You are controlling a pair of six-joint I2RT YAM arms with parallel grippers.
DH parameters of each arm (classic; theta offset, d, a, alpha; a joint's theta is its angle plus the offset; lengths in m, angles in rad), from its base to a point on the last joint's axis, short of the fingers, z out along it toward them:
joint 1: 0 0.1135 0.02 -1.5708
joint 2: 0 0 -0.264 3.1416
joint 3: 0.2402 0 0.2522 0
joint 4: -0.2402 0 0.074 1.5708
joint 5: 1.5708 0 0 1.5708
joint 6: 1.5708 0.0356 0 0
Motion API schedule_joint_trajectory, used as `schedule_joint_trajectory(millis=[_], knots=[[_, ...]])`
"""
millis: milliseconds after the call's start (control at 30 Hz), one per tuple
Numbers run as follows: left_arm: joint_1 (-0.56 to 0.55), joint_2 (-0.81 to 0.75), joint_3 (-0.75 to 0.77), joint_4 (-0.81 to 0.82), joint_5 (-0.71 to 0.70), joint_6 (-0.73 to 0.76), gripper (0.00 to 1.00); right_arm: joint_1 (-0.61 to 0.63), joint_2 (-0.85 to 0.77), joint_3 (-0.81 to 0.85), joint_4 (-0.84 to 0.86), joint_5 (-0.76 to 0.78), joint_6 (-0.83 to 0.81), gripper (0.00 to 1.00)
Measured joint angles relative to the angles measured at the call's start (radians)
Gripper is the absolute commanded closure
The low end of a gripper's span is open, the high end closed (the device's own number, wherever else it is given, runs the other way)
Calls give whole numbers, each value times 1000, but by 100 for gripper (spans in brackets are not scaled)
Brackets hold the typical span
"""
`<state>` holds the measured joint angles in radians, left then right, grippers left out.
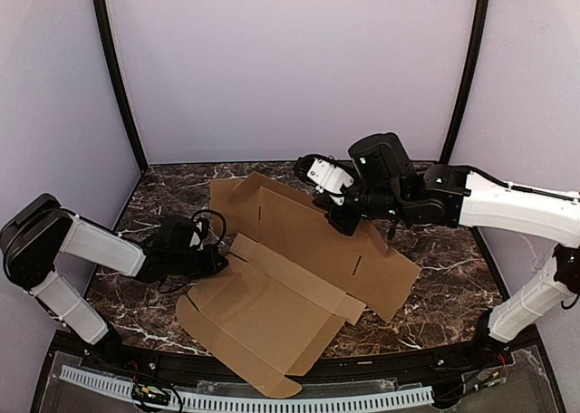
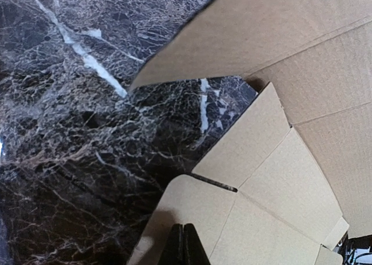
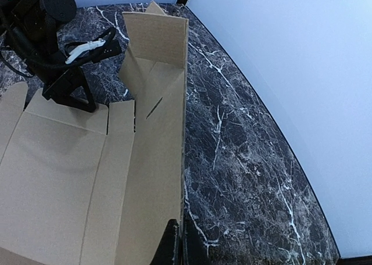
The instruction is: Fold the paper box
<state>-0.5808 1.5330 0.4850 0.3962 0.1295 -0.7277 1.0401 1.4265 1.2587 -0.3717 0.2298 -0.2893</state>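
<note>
The paper box (image 1: 272, 313) is a big brown die-cut cardboard sheet spread across the dark marble table. Its near panel lies flat, and its far panel (image 1: 362, 250) slopes up toward the back. My right gripper (image 1: 337, 223) is shut on the long edge of that far panel (image 3: 163, 160); the cardboard edge runs straight in between its fingertips (image 3: 182, 244). My left gripper (image 1: 220, 264) is shut with nothing between its fingers. Its tips (image 2: 184, 244) are over a rounded corner flap (image 2: 192, 207) at the sheet's left side. I cannot tell whether they touch it.
Lilac walls close in the table (image 1: 453, 295) at the back and both sides, with black posts (image 1: 118, 78) in the corners. A white cable chain (image 1: 272, 402) runs along the front edge. The left arm (image 3: 52, 50) shows in the right wrist view.
</note>
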Motion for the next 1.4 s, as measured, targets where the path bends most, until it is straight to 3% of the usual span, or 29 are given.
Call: schedule_joint_trajectory(millis=[767, 1200, 1400], knots=[[0, 39, -9, 182, 68, -10, 99, 9, -55, -16, -28, -13, 64, 100], [0, -299, 24, -88, -61, 171, 99, 11, -76, -13, -45, -10, 68, 100], [0, -371, 51, -163, -121, 248, 99, 16, -60, 7, -46, -24, 76, 100]])
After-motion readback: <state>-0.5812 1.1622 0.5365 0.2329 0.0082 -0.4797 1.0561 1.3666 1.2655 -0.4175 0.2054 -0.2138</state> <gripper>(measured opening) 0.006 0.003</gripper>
